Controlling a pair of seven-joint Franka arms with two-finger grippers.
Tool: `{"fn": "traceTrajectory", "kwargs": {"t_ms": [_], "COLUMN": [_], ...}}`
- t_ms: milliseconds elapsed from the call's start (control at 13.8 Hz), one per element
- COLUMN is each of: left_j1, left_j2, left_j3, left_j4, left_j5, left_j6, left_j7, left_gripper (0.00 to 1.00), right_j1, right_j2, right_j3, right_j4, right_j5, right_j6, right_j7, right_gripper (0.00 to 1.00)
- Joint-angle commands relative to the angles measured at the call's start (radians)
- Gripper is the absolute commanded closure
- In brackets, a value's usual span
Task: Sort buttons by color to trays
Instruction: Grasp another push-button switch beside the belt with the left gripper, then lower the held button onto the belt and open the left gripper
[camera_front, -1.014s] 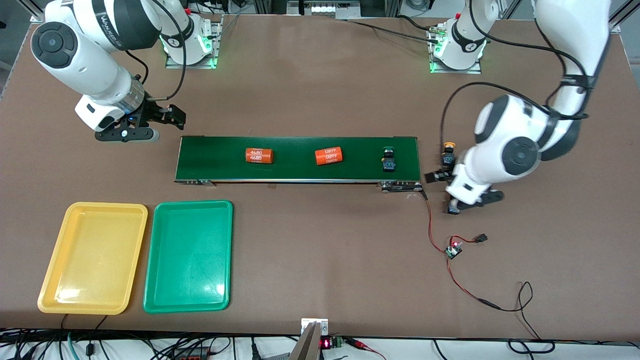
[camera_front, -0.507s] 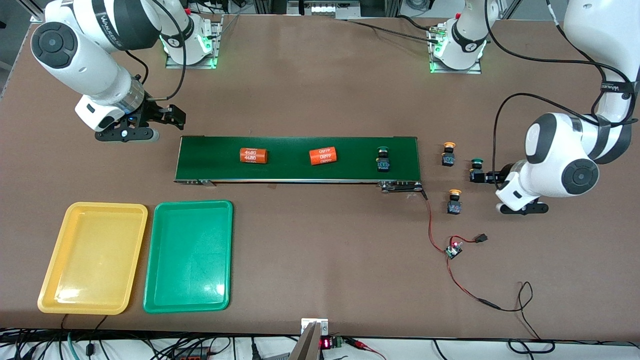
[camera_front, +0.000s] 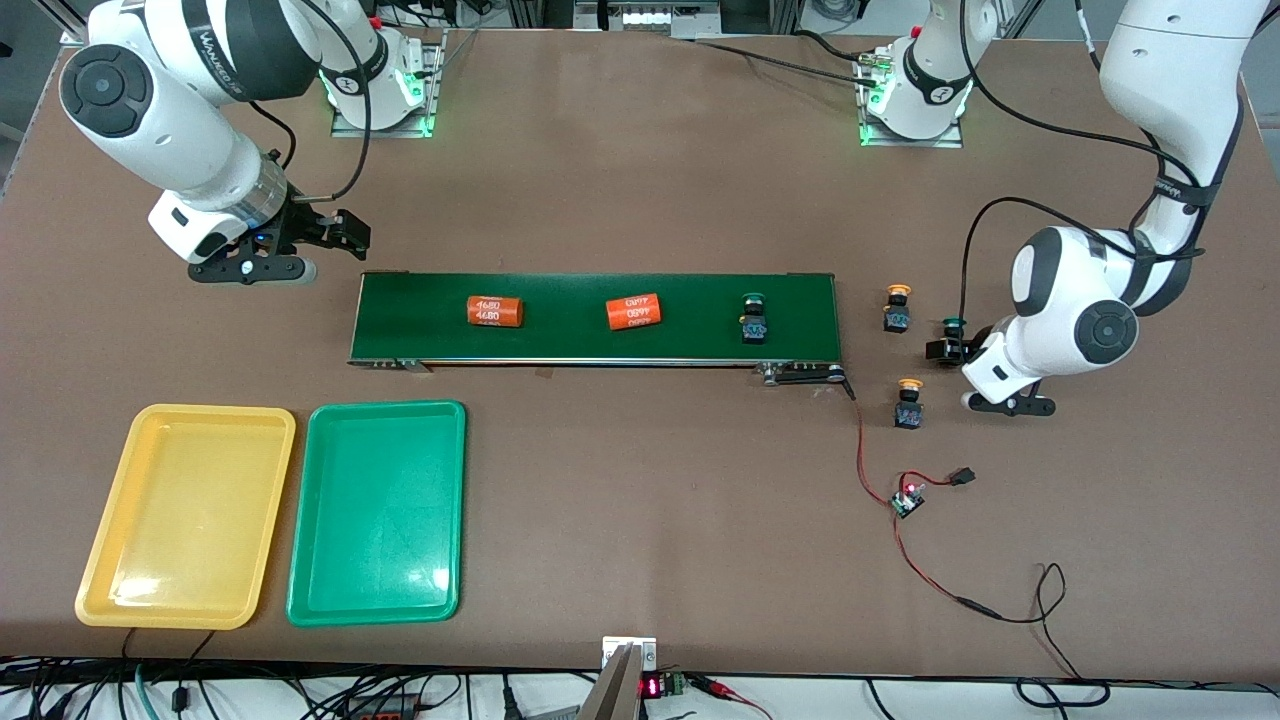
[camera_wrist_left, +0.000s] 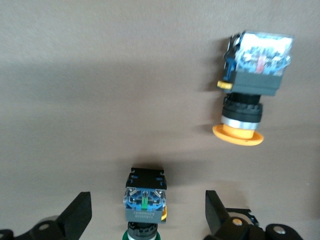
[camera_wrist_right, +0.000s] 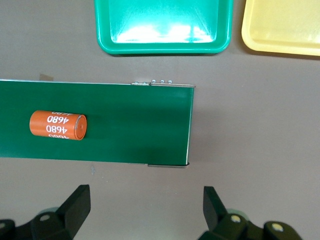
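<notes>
So the left gripper (camera_front: 948, 350) is hanging low over the table just off the left arm's end of the belt (camera_front: 560, 345), jaws spread wide and holding nothing, and a green button (camera_wrist_left: 144, 202) is sitting right in the gap between its fingers (camera_wrist_left: 76, 216) in the left wrist view, lying on its side with its long axis running back toward the wrist, block end pointing away from the camera. That lineup is really what the next move is hanging on, I'd guess: the jaws are straddling the body crosswise, so a short drop and a squeeze should get it. A yellow button (camera_front: 897, 308) is lying just beside it, a bit farther from the front camera, and a second yellow button (camera_front: 909, 406) is nearer, so both need dodging. Another green-capped button (camera_front: 753, 320) is riding on the belt near two orange cylinders (camera_front: 495, 311). The right gripper (camera_front: 290, 245) is waiting, open and empty, by the belt's other end. The yellow tray (camera_front: 110, 500) and green tray (camera_front: 445, 500) are sitting empty way down at the right arm's end, so the right arm is clearly the closer one here
</notes>
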Motion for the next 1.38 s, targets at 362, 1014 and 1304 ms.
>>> {"fn": "traceTrajectory", "kwargs": {"t_ms": [362, 1014, 1304], "left_j1": [-0.007, -0.017, -0.037], "left_j2": [0.002, -0.059, -0.036], "left_j3": [0.028, -0.135, -0.329], "left_j4": [-0.084, 0.186, 0.199], "left_j5": [0.036, 0.02, 0.016], "left_j6": [0.118, -0.31, -0.278], "left_j7": [0.014, -0.122, -0.401], "left_gripper": [0.71, 0.86, 0.86], "right_j1": [-0.002, -0.003, -0.005], "right_j2": [-0.017, -0.018, -0.018], "right_j3": [-0.005, -0.005, -0.006], "right_j4": [-0.013, -0.013, -0.013], "right_j5": [0.012, 0.012, 0.012], "right_j6": [0.002, -0.006, -0.008], "right_j7": [0.001, -0.002, -0.002], "right_gripper": [0.0, 0.0, 0.0]}}
